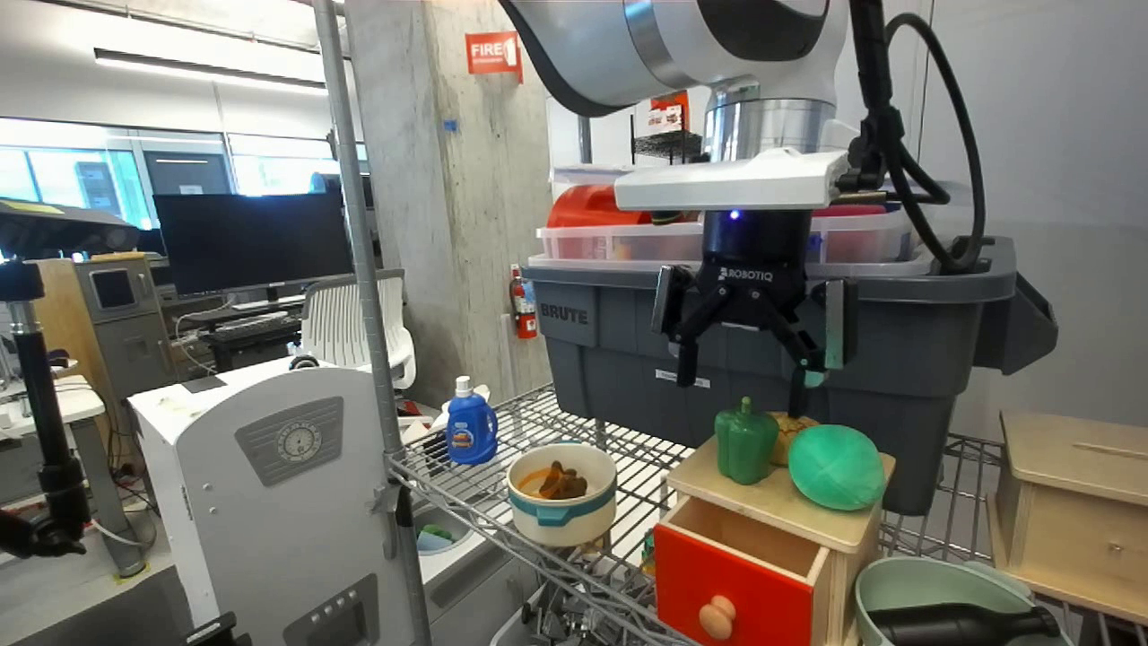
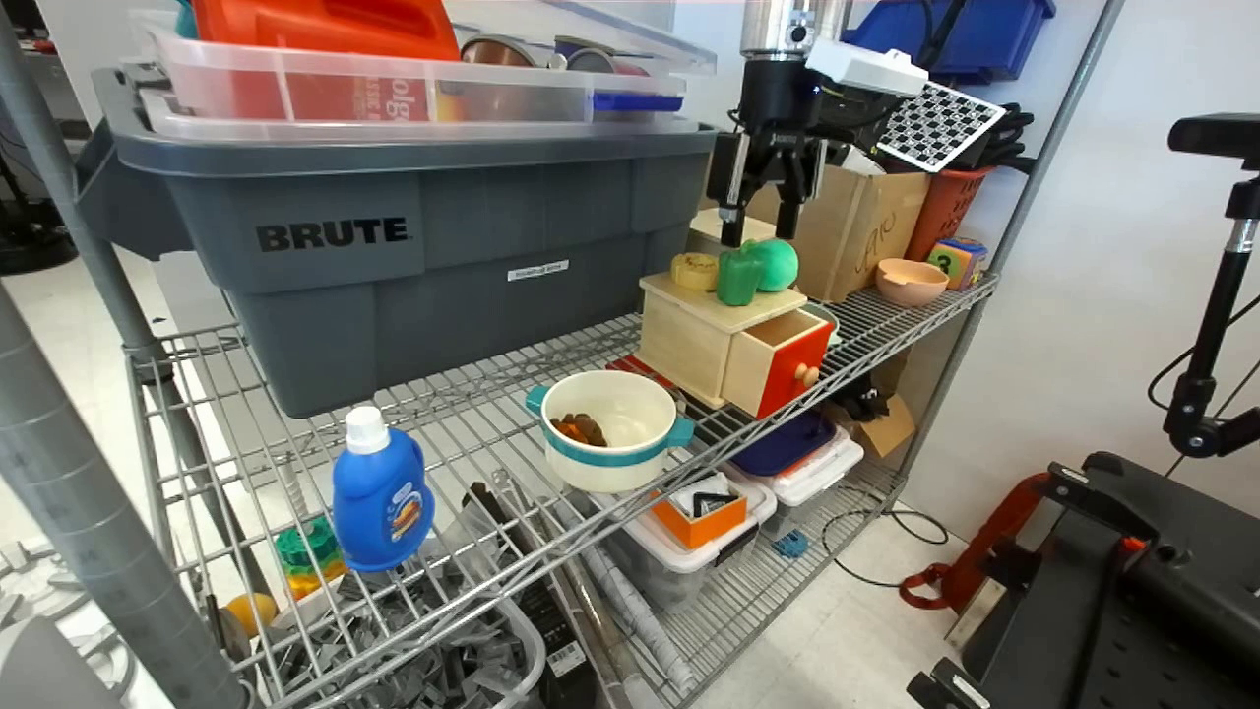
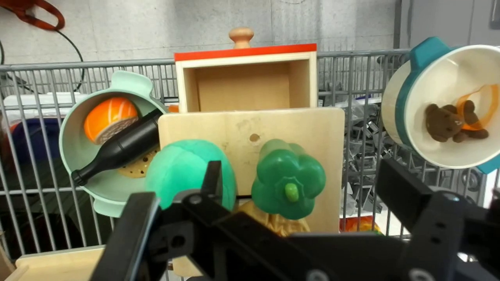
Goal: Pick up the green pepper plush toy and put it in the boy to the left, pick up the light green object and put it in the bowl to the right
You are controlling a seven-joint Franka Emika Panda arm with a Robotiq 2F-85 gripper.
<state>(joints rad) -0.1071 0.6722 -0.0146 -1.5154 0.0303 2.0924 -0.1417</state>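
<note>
It's pepper [image 1: 746,446] left, lump [image 1: 837,468] right atop the drawer box [image 1: 744,496] in an exterior view, pot [image 1: 581,529] with bear [image 1: 563,484] inside farther left, bowl [image 1: 928,579] with bottle [image 1: 964,624] in it off right, and the tote [image 1: 735,368] sits behind!

concrete pillar [image 1: 493,197] | bright windows [image 1: 54,175] | white chair [image 1: 345,318] | pale floor [image 2: 847,640]

In the wrist view the gripper [image 3: 300,175] is partly covering the light green ball [image 3: 174,168], and in an exterior view the pepper [image 1: 746,447] and that ball are partly hiding a yellow thing [image 1: 785,434], while the bowl [image 1: 928,581] by the front edge of the shelf [image 1: 526,416] is running off the picture's bottom.
</note>
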